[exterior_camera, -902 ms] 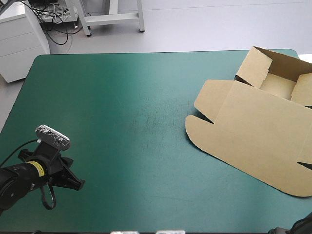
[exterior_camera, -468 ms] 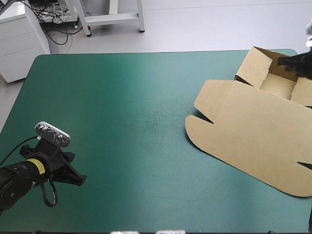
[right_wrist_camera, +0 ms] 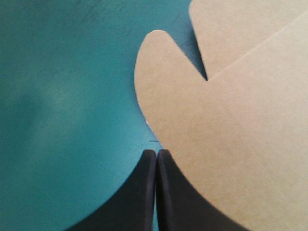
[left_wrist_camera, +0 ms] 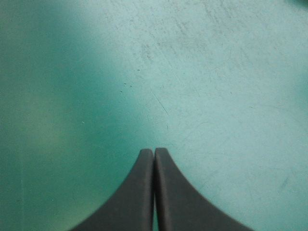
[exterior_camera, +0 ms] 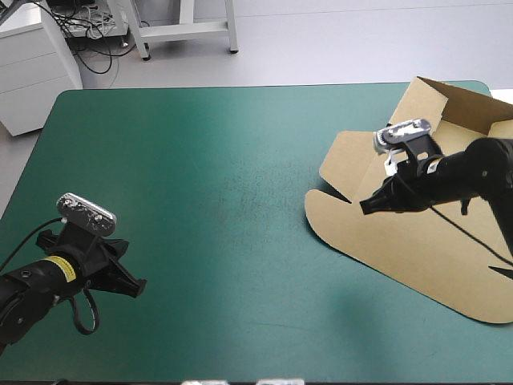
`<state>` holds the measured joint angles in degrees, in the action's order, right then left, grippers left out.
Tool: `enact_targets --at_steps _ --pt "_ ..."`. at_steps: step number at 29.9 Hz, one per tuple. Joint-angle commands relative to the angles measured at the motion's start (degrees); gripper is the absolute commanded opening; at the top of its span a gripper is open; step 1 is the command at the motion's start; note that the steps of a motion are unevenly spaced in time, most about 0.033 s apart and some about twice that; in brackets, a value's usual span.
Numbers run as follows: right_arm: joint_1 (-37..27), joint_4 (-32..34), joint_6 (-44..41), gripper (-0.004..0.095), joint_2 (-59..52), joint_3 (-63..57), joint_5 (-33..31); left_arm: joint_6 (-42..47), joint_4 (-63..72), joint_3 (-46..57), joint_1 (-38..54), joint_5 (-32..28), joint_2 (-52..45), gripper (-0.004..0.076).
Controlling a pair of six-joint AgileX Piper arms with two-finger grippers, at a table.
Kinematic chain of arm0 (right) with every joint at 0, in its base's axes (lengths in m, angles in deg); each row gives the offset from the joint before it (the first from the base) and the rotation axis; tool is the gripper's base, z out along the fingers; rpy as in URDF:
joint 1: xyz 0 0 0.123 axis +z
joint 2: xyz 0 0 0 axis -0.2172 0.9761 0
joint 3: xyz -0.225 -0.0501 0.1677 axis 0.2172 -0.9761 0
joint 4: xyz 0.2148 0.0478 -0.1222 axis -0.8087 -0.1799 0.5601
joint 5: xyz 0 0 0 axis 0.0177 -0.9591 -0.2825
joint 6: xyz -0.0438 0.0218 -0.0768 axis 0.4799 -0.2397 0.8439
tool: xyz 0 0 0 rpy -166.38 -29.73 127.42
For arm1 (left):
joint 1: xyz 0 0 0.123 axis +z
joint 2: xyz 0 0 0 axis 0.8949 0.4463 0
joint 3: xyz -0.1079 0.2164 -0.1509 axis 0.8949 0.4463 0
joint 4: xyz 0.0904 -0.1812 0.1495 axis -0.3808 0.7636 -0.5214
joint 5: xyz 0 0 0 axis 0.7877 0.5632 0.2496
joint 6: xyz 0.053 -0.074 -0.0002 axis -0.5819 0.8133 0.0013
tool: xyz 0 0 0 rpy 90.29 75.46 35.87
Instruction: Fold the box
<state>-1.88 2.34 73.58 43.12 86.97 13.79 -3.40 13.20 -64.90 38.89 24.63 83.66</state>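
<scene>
**Right jaws:** pressed together into one point and holding nothing. The tip is in the air near the rounded tab (right_wrist_camera: 161, 82), on the 9 o'clock side of the lid (exterior_camera: 433, 241). It does not touch the board. Judgement: it is passing over the lid.

**Box** (exterior_camera: 401, 172)**:** lies at the desk's (exterior_camera: 200, 160) 3 o'clock side. The tray (exterior_camera: 422, 104) has its walls raised near 1 o'clock, and the lid lies flat toward 5 o'clock.

**Left jaws:** closed and empty at 8 o'clock over bare teal-green cover, well apart from the box.

**Clearance:** there is little room along the 3 o'clock edge. Bare cover lies open from 7 to 12 o'clock.
</scene>
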Motion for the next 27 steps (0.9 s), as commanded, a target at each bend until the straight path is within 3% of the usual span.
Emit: enact_targets --at_steps 1,5,11,27 --pt "2.9 -0.2 0.2 -0.0017 -5.1 -3.4 5.2 0.4 0.3 -1.6 -0.2 -2.1 -0.1 -0.0032" --pt "3.9 -1.0 0.2 -0.0018 -10.4 -10.3 7.9 0.4 1.5 -0.8 -0.2 -0.3 -0.2 -0.0032" --pt "3.9 -0.6 0.6 -0.0018 -20.1 -22.6 14.0 -1.0 4.9 6.8 -0.2 -6.1 -3.3 -0.0032" --pt "3.9 -0.7 2.5 -0.0018 -39.1 -43.9 21.1 -1.2 4.4 15.6 -0.2 -6.5 -15.4 -0.0032"
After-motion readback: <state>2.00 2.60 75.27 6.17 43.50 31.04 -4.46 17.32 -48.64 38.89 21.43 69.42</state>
